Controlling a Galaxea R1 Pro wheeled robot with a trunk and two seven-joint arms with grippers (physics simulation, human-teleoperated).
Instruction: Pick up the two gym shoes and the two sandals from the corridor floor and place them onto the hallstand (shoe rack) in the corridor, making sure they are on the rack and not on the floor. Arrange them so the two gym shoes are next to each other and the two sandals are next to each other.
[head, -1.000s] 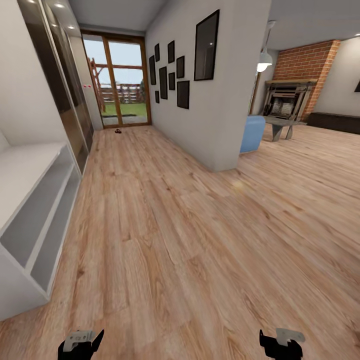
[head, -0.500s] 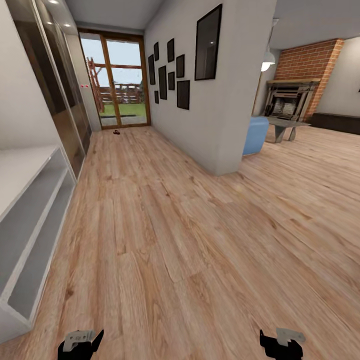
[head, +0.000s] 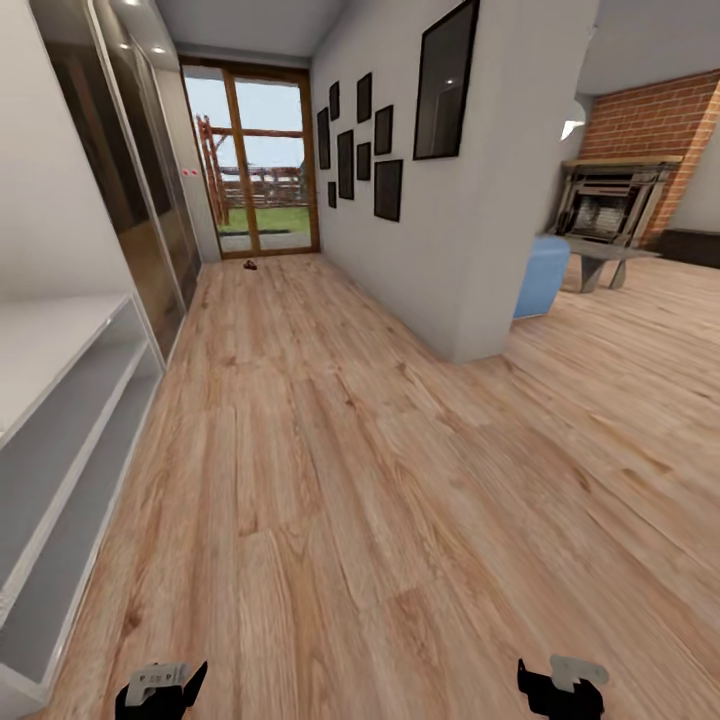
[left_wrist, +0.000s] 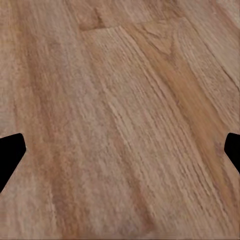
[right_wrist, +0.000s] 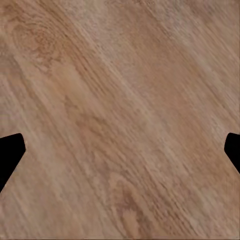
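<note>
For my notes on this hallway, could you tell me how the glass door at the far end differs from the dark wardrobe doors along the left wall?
The glass door has a brown wooden frame, while the wardrobe doors have thin pale frames. The glass door is clear and shows a fence and grass outside; the wardrobe doors are dark and glossy, mirroring ceiling lights. The glass door faces the camera; the wardrobe doors run along the side. Both stand tall above the wood floor.
</note>
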